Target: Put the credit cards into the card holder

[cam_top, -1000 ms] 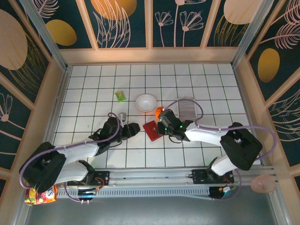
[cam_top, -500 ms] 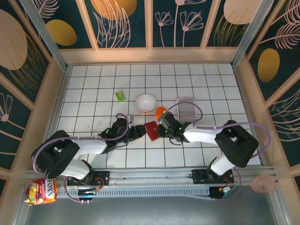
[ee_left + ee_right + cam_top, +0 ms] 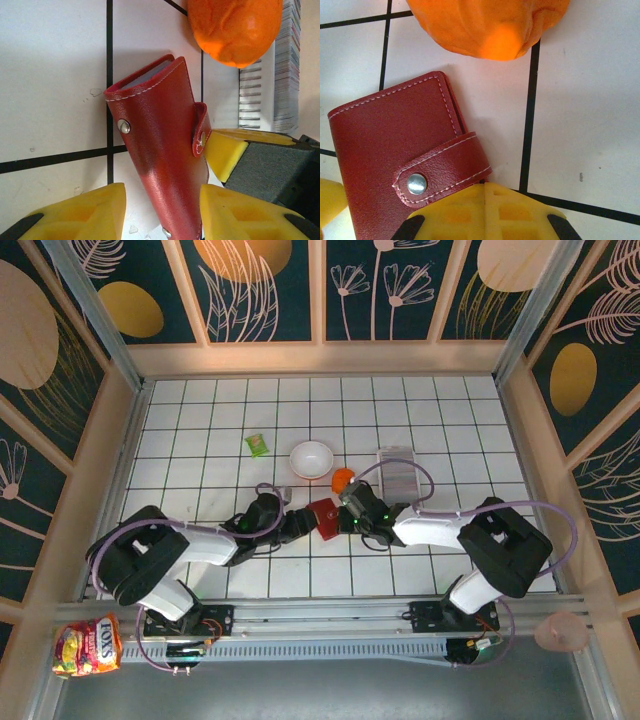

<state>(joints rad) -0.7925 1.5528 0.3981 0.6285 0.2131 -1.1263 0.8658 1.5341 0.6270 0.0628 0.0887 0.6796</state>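
Note:
The dark red card holder (image 3: 322,517) sits snapped shut mid-table between both grippers. In the left wrist view the card holder (image 3: 160,150) stands tilted between my left gripper's (image 3: 162,217) yellow pads. That gripper is open, the right pad is at the holder's edge, and a gap remains on the left. My right gripper (image 3: 485,202) is shut, its joined tips pressed against the holder's snap strap (image 3: 440,167). The credit cards (image 3: 286,75) form a silvery ribbed row in a clear tray (image 3: 399,472) behind the right gripper.
An orange rounded object (image 3: 343,478) lies just behind the holder, close to both grippers. Further back are a white bowl (image 3: 311,459) and a green packet (image 3: 258,445). A snack bag (image 3: 88,643) lies off the table at the near left.
My left gripper has travelled right to the card holder and now straddles it, its jaws narrowing. The right gripper stays shut at the holder's strap side, and the holder has shifted slightly.

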